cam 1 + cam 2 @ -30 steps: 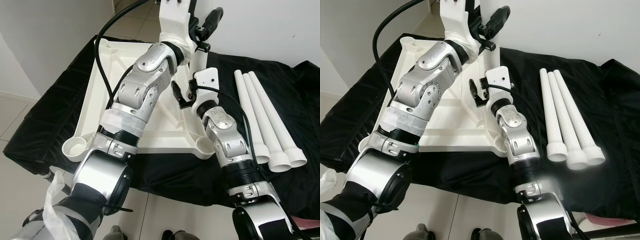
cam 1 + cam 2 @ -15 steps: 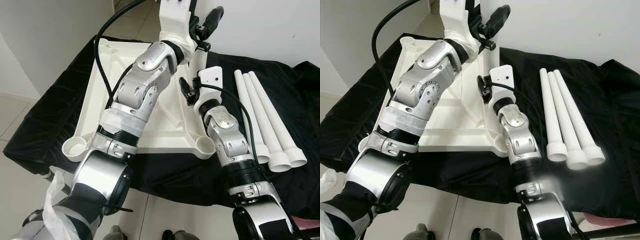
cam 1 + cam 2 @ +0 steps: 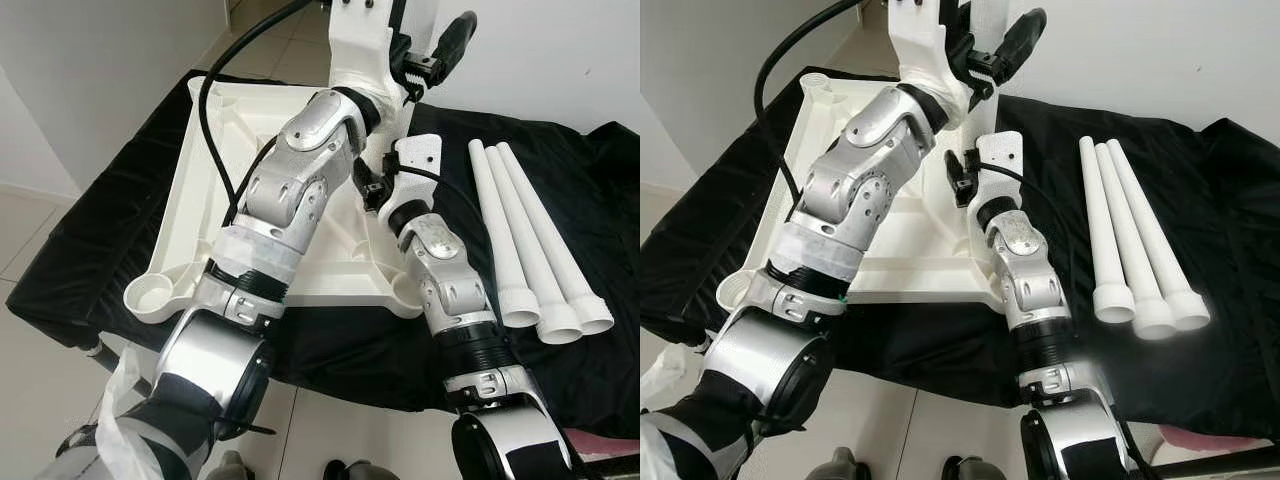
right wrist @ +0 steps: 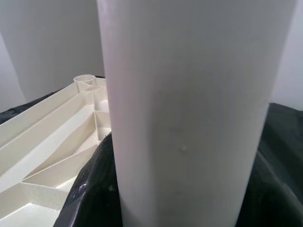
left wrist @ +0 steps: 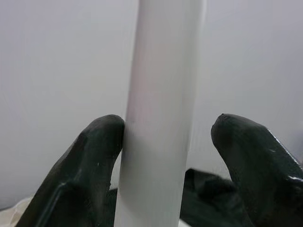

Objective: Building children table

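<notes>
On the black cloth (image 3: 90, 240) lies the upturned tabletop (image 3: 215, 150), and one leg (image 5: 158, 113) stands between my left gripper (image 5: 165, 142)'s spread fingers, touching one only. It could tip. My right gripper (image 3: 368, 188), fingers unclear, has turned a little; three legs (image 3: 530, 240) wait aside.
</notes>
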You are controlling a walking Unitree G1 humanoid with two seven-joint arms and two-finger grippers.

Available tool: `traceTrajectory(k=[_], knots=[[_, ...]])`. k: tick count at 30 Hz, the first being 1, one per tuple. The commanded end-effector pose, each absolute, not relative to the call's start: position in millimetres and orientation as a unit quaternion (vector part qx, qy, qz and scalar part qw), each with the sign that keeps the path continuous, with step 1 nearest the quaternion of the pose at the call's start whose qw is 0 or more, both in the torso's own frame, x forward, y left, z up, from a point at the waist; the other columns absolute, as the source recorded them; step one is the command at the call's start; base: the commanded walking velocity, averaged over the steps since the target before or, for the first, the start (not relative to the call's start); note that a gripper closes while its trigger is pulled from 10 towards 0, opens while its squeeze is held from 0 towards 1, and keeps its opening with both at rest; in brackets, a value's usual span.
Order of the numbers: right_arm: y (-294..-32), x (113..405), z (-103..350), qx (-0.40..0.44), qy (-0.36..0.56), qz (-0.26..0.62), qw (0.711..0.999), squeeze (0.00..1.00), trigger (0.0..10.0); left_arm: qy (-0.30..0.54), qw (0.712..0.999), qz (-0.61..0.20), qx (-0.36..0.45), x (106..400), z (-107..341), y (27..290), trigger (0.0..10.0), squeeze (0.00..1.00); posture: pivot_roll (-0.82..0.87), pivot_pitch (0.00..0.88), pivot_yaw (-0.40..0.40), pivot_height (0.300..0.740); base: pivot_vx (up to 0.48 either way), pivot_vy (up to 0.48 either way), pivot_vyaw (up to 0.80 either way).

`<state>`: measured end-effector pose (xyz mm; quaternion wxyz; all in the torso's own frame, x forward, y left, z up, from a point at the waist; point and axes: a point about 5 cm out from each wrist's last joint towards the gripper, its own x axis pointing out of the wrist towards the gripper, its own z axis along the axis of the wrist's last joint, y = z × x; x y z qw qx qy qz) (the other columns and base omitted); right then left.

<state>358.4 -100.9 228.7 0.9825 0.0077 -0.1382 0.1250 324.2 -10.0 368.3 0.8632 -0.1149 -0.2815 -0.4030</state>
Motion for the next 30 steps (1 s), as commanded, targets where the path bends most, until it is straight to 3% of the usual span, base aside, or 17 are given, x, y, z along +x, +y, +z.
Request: traceTrajectory(k=[1, 14, 22, 26, 30], knots=[[-107.2, 357.2, 227.0, 0.022, -0.135, 0.112, 0.984, 0.00, 10.0, -0.300, 0.849, -0.417, -0.123, 318.5, 372.5, -8.7, 10.0, 0.00, 0.01, 0.082, -0.043, 0.740, 0.000, 0.000, 0.00], [-127.4, 350.6, 213.2, 0.034, -0.132, 0.058, 0.989, 0.00, 10.0, -0.273, 0.865, -0.395, -0.145, 319.8, 343.2, 14.1, 10.0, 0.00, 0.01, 0.089, -0.039, 0.740, 0.000, 0.000, 0.00], [-138.4, 338.2, 200.1, 0.045, -0.130, 0.038, 0.990, 0.00, 10.0, -0.233, 0.889, -0.382, -0.101, 317.3, 306.6, 25.4, 10.0, 0.00, 0.01, 0.100, -0.040, 0.740, 0.000, 0.000, 0.00], [-140.0, 322.4, 179.1, 0.040, -0.111, 0.051, 0.992, 0.00, 10.0, -0.198, 0.905, -0.373, -0.055, 312.7, 268.0, 36.2, 10.0, 0.00, 0.01, 0.110, -0.041, 0.740, 0.000, 0.000, 0.00], [-140.3, 319.8, 175.4, 0.041, -0.108, 0.050, 0.992, 0.00, 10.0, -0.188, 0.907, -0.372, -0.052, 311.2, 261.6, 37.4, 10.0, 0.00, 0.01, 0.111, -0.042, 0.740, 0.000, 0.000, 0.00]])
